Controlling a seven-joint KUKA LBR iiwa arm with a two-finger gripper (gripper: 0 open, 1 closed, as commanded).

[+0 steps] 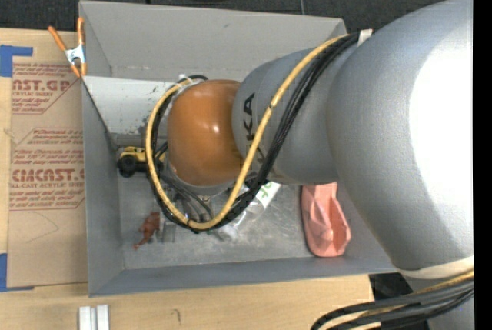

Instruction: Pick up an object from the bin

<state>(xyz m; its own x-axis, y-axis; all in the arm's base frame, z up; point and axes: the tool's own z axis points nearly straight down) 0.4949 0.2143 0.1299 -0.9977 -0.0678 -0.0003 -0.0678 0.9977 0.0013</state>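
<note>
My gripper [187,201] shows as a dark body under the wrist, low over the left half of the bin floor. Just left of it lies a black and yellow tool-like thing [131,159] against the left wall. A small reddish-brown piece [148,227] lies on the floor in front of it, near the front left corner. A white thing with green print [264,196] pokes out from under the arm to the gripper's right. What is directly under the gripper is hidden.
A soft pink thing [326,221] lies at the bin's front right, partly under the arm. The arm covers the middle and right of the bin. The sloped back wall and the left wall stand close to the gripper.
</note>
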